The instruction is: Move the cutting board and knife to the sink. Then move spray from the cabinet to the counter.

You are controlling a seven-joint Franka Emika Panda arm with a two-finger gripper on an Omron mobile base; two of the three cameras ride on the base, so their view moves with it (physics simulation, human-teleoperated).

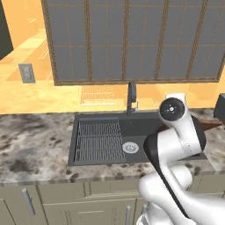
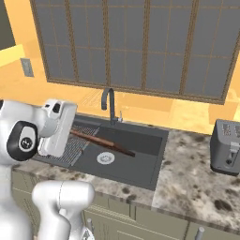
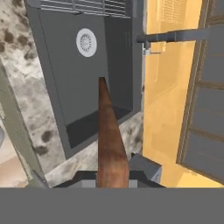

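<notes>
Over sink (image 2: 140, 161): cutting board (image 3: 110, 140) edge-on, gripped in claw (image 3: 113, 175).

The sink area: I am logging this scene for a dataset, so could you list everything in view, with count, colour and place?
cutting board: one, reddish-brown, held edge-on over the sink.
sink: one, dark grey, set in the counter.
wire rack: one, grey, left part of the sink.
faucet: one, dark, behind the sink.
counter: one, speckled grey-brown.
toaster: one, grey, on the counter right of the sink.
window: one, grey panes, brown frame.
gripper: one, jaws shut on the cutting board.
</notes>
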